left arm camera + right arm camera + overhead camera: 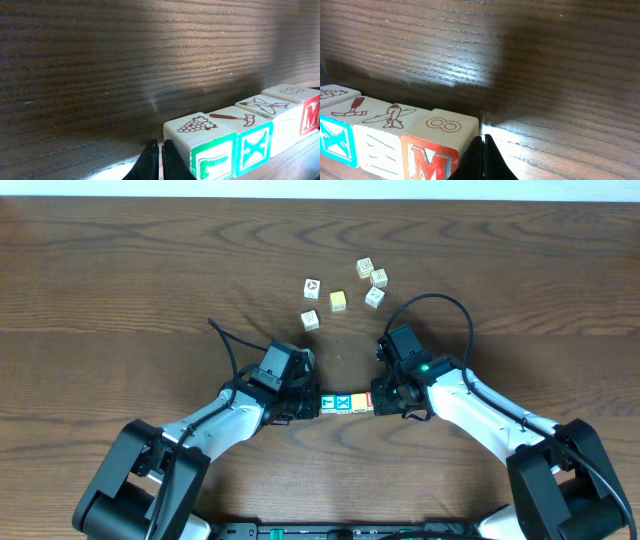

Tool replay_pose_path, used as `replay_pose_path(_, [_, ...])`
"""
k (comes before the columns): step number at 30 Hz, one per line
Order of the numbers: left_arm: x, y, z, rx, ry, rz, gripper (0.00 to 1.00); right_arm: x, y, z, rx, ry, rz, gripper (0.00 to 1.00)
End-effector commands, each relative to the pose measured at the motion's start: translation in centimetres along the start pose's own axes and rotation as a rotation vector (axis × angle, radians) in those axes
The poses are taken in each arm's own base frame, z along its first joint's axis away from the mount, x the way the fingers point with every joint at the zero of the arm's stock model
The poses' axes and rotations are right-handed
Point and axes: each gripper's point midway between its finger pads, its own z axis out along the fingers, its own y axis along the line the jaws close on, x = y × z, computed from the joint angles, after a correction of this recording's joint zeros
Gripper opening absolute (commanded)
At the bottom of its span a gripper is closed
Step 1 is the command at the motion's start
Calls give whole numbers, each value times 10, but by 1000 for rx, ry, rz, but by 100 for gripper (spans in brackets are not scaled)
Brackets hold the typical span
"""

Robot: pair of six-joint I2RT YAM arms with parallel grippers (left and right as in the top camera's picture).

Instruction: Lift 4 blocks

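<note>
Overhead shows you ten cubes on the table [120, 280]. Four of them are the blocks of the task, set end to end in one straight row near the front, between the two arms. The green block [328, 402] is at the left end, then come the blue X block [344, 402] and the yellow-orange block [358, 401], and the red M block [369, 400] is at the right end. Each touches its neighbour. The other six lie farther back, well apart from the row: five cream cubes [312, 286] loosely scattered, and one pale yellow cube [338, 300] among them.

You have two grippers, one at each end of the row. The left gripper [312, 404] has its fingers clenched together with nothing between them. In the left wrist view its closed black tips stand right against the outer end face of the green block, whose top bears a bunch of grapes. The right gripper [378, 398] is likewise clenched on nothing. The right wrist view shows its tips meeting in a point against the outer end of the red M block, whose top bears an 8. The row is hemmed in from both ends by the closed tips, not held inside either pair of fingers. You cannot tell from these views whether the row rests on the wood or hangs just clear of it.
</note>
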Motion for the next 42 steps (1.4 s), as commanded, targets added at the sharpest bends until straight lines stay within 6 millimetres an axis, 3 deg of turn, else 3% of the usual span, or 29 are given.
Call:
replay_pose_path(1, [8, -45, -3, 160, 50, 63, 7, 18, 67, -14, -271, 65, -89, 1])
replay_pose_path(42, [-1, -57, -13, 193, 21, 77, 7, 17, 64, -14, -257, 59, -88, 1])
